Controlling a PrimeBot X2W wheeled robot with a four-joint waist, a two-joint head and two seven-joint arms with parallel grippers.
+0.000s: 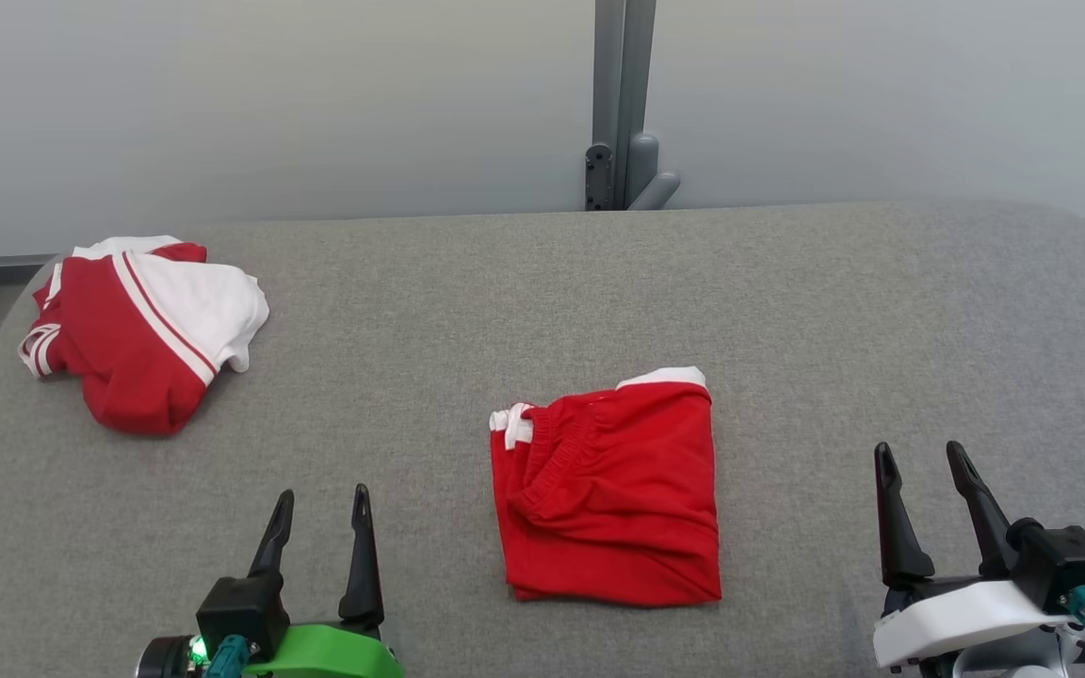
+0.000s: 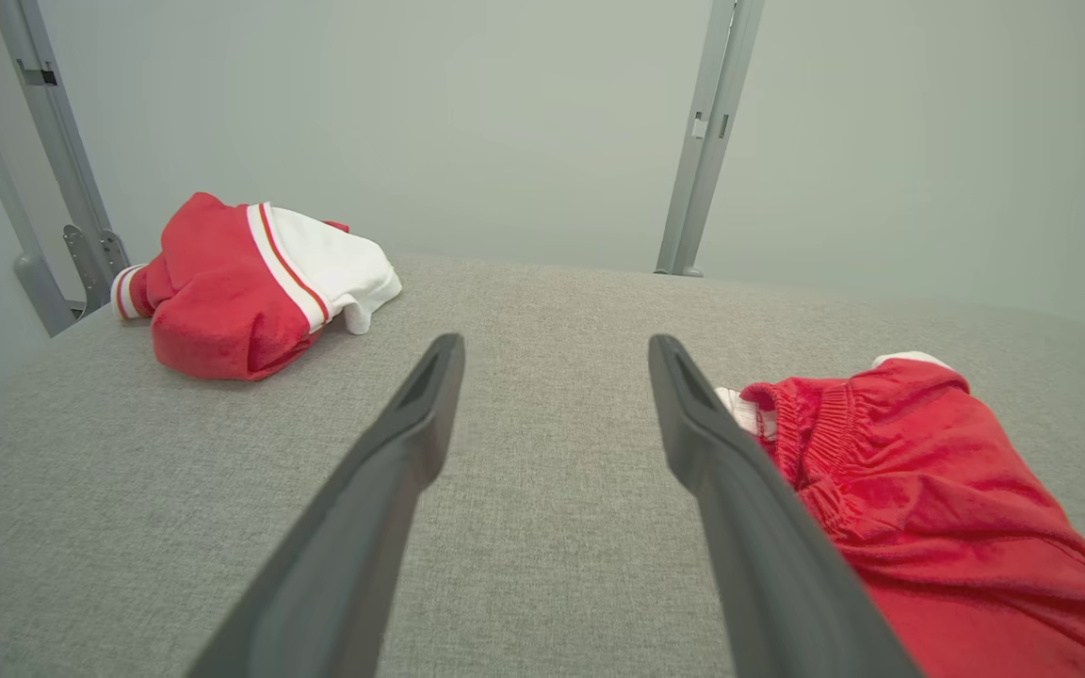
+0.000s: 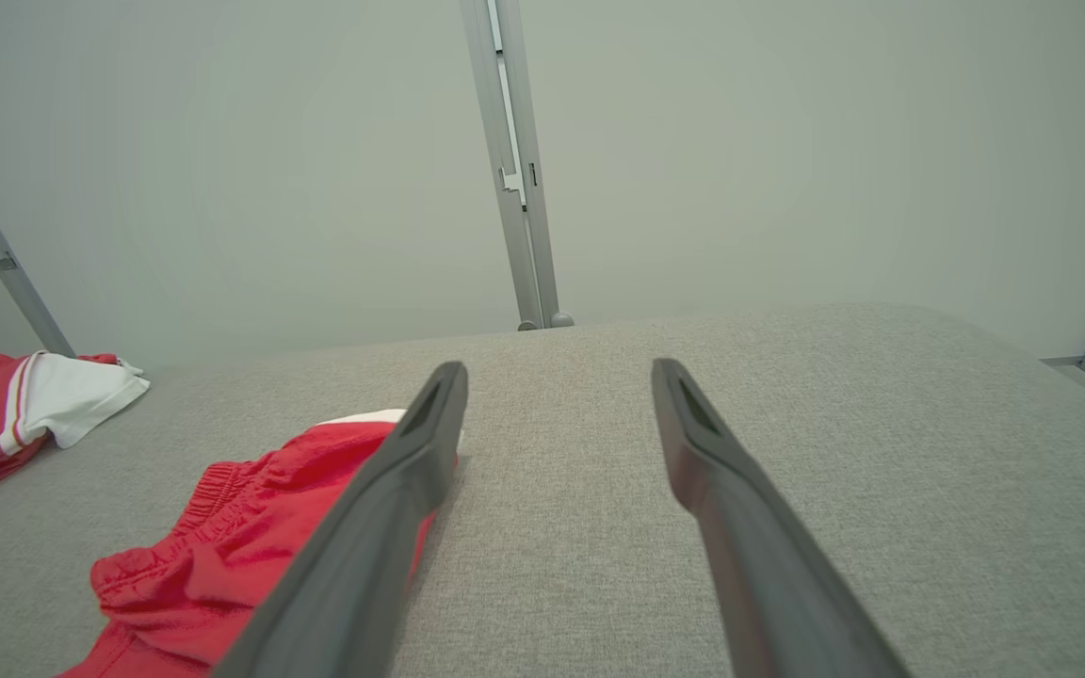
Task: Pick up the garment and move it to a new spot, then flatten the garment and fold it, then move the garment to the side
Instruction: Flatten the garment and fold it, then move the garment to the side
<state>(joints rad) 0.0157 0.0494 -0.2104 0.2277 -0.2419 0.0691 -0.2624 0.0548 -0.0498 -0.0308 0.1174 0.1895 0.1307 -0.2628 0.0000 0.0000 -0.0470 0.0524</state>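
My left fingers [image 1: 361, 546] and right fingers [image 1: 893, 518] standing open, gripping nothing, by the counter's [image 1: 787, 311] near edge, folded red garment [image 1: 613, 499] lying between them, red-and-white garment [image 1: 137, 330] sitting bunched near far left corner

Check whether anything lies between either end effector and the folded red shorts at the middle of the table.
Nothing visible does. Bare grey table is all that separates the left end effector and the right end effector from the red shorts. The red-and-white garment sits far off at the table's left rear corner, outside both paths.
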